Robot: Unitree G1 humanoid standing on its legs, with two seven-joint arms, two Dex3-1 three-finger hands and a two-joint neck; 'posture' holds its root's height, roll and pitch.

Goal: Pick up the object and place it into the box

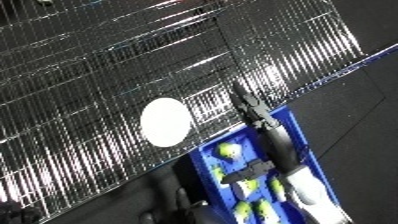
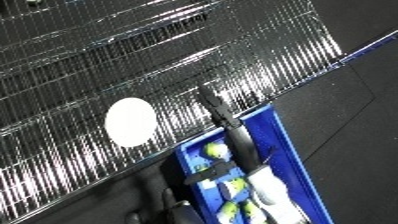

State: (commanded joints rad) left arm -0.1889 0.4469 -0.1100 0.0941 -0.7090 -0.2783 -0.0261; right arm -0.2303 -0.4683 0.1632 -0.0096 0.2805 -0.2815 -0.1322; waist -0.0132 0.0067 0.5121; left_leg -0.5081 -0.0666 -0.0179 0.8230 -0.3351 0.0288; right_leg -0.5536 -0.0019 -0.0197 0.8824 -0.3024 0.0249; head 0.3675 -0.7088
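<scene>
A white round disc [image 1: 165,121] lies flat on the shiny ribbed metal surface [image 1: 89,75]. Just to its right and below stands a blue bin [image 1: 298,131] holding several yellow-green balls [image 1: 229,150]. My right forearm [image 1: 306,189] stretches across the bin. Its black hand [image 1: 252,107] reaches past the bin's far rim onto the metal, fingers straight and holding nothing, a short way right of the disc. My left hand shows at the bottom edge of both views.
The whole view is tilted. A dark floor [image 1: 355,100] runs along the right of the metal surface's edge [image 1: 338,72]. The dark fingers of my left hand sit by the bin's lower left corner [image 2: 173,200].
</scene>
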